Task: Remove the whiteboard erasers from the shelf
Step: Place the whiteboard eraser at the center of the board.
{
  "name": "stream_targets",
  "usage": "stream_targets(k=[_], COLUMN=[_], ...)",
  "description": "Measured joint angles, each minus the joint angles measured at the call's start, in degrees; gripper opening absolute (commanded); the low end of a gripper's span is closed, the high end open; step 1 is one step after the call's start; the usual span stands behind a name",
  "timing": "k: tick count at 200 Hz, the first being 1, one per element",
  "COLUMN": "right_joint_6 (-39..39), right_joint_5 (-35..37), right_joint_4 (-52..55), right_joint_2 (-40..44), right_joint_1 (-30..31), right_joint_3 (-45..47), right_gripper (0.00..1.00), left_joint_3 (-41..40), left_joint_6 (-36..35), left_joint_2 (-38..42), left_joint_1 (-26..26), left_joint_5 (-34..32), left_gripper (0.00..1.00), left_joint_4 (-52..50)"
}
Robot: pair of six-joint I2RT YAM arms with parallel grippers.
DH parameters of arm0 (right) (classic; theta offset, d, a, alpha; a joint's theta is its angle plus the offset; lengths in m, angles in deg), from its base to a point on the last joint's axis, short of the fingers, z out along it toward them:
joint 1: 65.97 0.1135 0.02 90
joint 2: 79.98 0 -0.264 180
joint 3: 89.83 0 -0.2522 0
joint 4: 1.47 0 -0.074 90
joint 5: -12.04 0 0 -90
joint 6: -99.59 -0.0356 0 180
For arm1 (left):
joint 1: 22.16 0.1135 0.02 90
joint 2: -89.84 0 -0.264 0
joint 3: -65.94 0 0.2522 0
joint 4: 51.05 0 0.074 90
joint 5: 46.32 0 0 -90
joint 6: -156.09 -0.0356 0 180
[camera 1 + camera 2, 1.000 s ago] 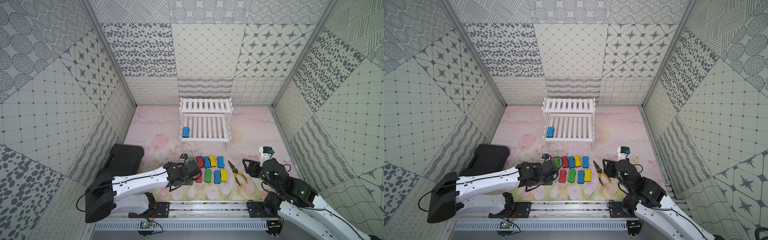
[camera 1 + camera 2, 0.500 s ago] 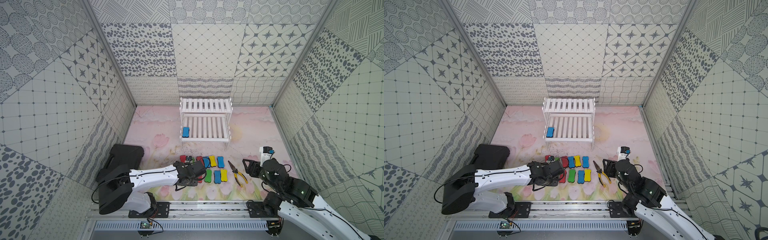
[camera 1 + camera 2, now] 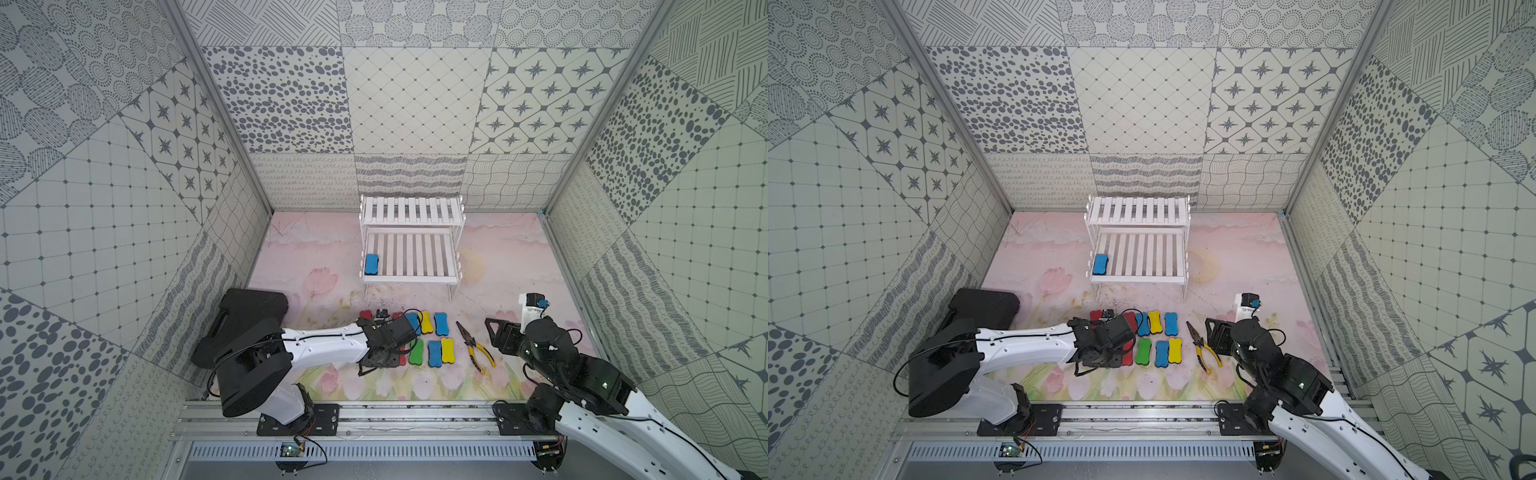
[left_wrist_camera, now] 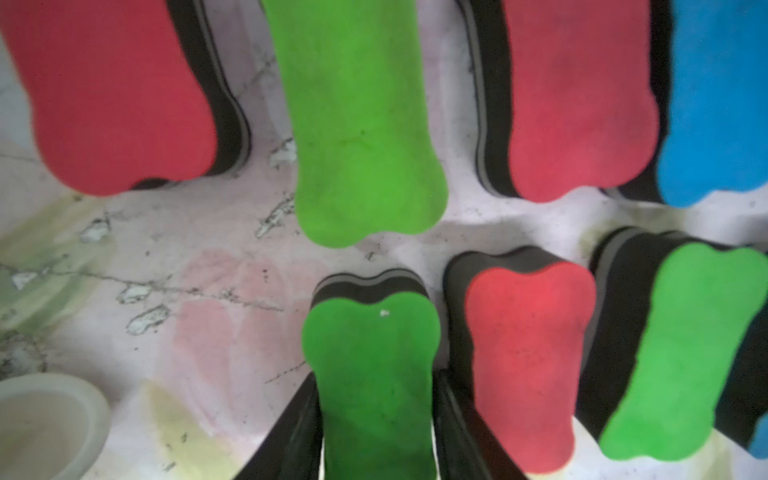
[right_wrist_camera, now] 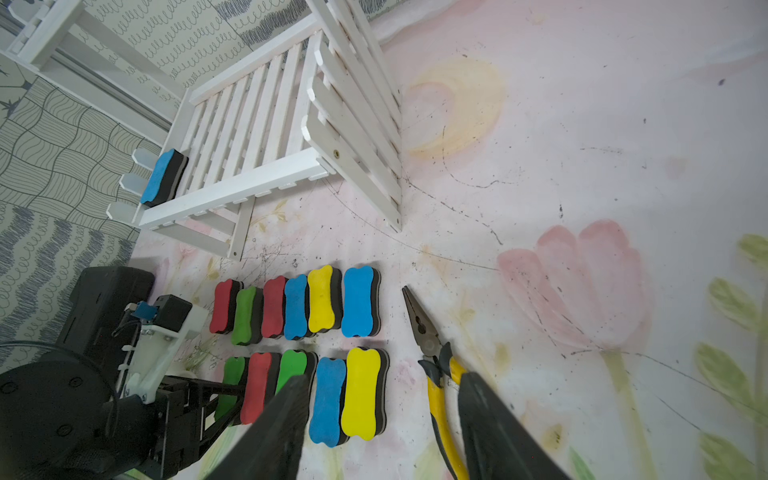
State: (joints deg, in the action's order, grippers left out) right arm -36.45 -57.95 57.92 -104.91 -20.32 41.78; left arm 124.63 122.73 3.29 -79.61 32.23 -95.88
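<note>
One blue whiteboard eraser point(image 3: 371, 264) point(image 3: 1100, 264) point(image 5: 160, 176) lies at the left end of the lower tier of the white shelf point(image 3: 409, 276) point(image 3: 1138, 279). Several more erasers lie in two rows on the floor in front of it point(image 3: 440, 324). My left gripper point(image 4: 376, 386) point(image 3: 384, 361) is low at the left end of the front row. Its fingers stand on either side of a green eraser point(image 4: 370, 345) point(image 5: 232, 386) resting on the floor, with thin slivers of light between. My right gripper point(image 5: 384, 378) point(image 3: 496, 332) hovers open and empty to the right of the rows.
Yellow-handled pliers point(image 3: 476, 349) point(image 5: 432, 353) lie just right of the erasers, under my right gripper. A black case point(image 3: 249, 309) sits at the left wall. The white camera mount on my right wrist is near the right wall. A white round rim point(image 4: 45, 419) shows beside my left gripper.
My left arm has swung a little to the right at the front row, and its jaws have eased apart from the green eraser. The right arm has not moved.
</note>
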Motion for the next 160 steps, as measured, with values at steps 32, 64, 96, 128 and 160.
stream_targets(k=[32,64,96,128,160], right_joint_6=[0.0,0.0,-0.1,-0.1,-0.4], right_joint_5=[0.0,0.0,0.0,0.0,0.0], right_joint_4=[0.0,0.0,0.0,0.0,0.0], right_joint_2=[0.0,0.0,0.0,0.0,0.0], right_joint_1=[0.0,0.0,0.0,0.0,0.0], right_joint_3=[0.0,0.0,0.0,0.0,0.0], right_gripper=[0.63,0.64,0.64,0.64,0.64], left_joint_3=[0.0,0.5,0.5,1.2,6.0], left_joint_6=[-0.1,0.1,0.8,1.0,-1.1], left_joint_2=[0.7,3.1,8.0,12.7,15.2], left_joint_1=[0.2,0.2,0.2,0.2,2.4], left_joint_5=[0.3,0.3,0.5,0.7,0.7], left_gripper=[0.54,0.55,0.58,0.62,0.63], left_joint_4=[-0.1,-1.6,-3.5,-5.9,-8.3])
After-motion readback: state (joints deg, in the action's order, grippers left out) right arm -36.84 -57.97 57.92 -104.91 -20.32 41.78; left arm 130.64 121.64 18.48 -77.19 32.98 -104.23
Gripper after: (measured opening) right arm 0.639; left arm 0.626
